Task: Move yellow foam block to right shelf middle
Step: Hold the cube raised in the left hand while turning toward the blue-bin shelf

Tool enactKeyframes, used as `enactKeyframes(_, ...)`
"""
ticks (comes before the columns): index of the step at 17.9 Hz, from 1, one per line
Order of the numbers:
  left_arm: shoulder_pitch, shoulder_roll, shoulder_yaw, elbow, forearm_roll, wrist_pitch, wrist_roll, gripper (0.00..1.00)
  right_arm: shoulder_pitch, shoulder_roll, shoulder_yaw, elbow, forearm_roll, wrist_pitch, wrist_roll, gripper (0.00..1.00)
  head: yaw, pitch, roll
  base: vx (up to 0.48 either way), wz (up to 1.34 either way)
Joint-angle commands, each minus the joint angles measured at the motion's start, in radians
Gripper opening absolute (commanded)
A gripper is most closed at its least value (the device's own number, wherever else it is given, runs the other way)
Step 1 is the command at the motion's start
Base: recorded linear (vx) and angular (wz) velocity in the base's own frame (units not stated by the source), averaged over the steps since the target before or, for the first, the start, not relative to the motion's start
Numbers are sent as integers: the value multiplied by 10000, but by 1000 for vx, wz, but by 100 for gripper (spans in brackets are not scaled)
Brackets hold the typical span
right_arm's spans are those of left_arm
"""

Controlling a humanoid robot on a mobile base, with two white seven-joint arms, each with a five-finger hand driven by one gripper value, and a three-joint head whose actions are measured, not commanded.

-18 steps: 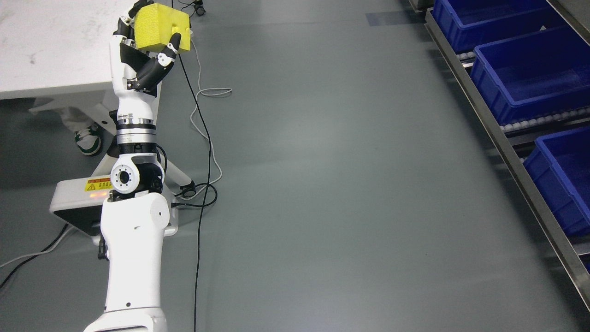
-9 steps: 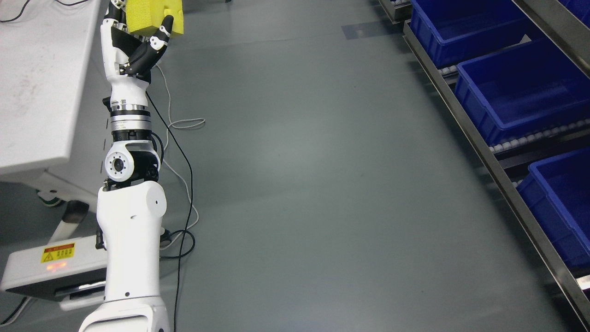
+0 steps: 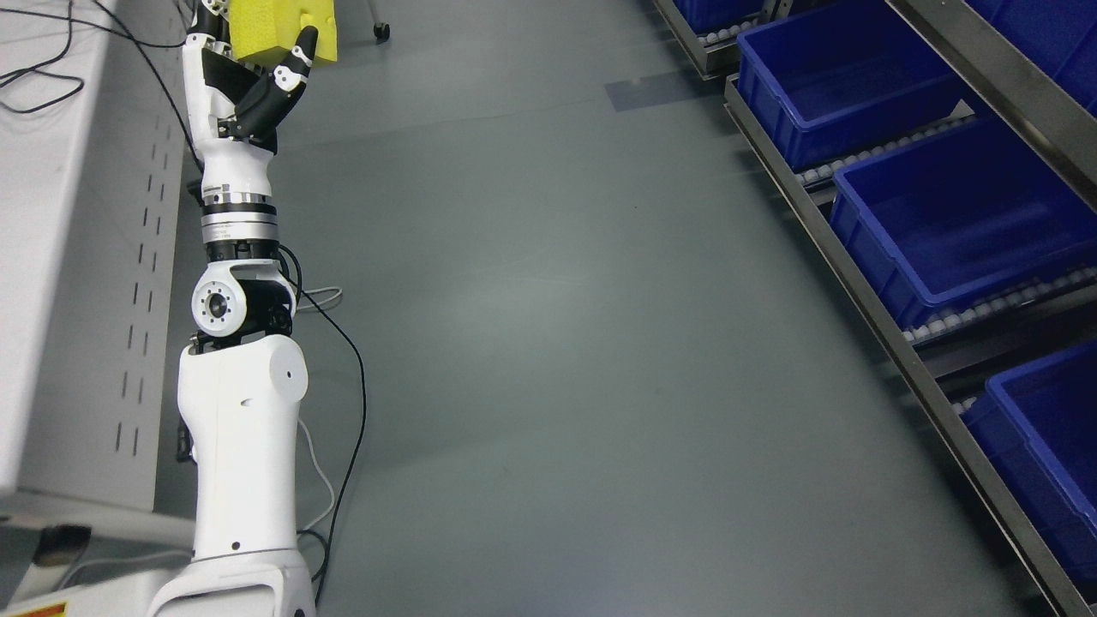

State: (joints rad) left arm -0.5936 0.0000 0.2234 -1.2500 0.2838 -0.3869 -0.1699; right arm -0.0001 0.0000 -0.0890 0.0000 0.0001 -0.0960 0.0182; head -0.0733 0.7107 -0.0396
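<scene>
My left arm rises from the bottom left edge to the top left. Its hand (image 3: pixel 248 64) is shut on the yellow foam block (image 3: pixel 270 30), whose upper part is cut off by the top edge. A black and white fingertip (image 3: pixel 304 44) presses the block's front face. The right shelf (image 3: pixel 857 274), a metal rack with roller rails, runs along the right side. It carries blue bins (image 3: pixel 960 214), far from the block. My right hand is not in view.
A white table (image 3: pixel 51 197) with a perforated side panel and cables on top stands at the left. Black and white cables (image 3: pixel 351 403) trail on the grey floor beside my arm. Open floor lies between my arm and the shelf.
The whole picture has shifted as the camera moved: the table slid left and down, the shelf and bins now show more fully at the right. The hand still holds the block.
</scene>
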Motion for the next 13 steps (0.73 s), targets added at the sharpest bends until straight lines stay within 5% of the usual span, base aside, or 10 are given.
enactKeyframes(1, 15, 174, 52, 60, 0, 4, -4, 44, -14, -175, 0, -174, -1, -6, 2, 100, 0, 0, 0, 428, -186)
enactKeyframes(13, 15, 174, -25, 45, 16, 4, -80, 44, -14, -175, 0, -174, -1, -6, 2, 100, 0, 0, 0, 400, -435)
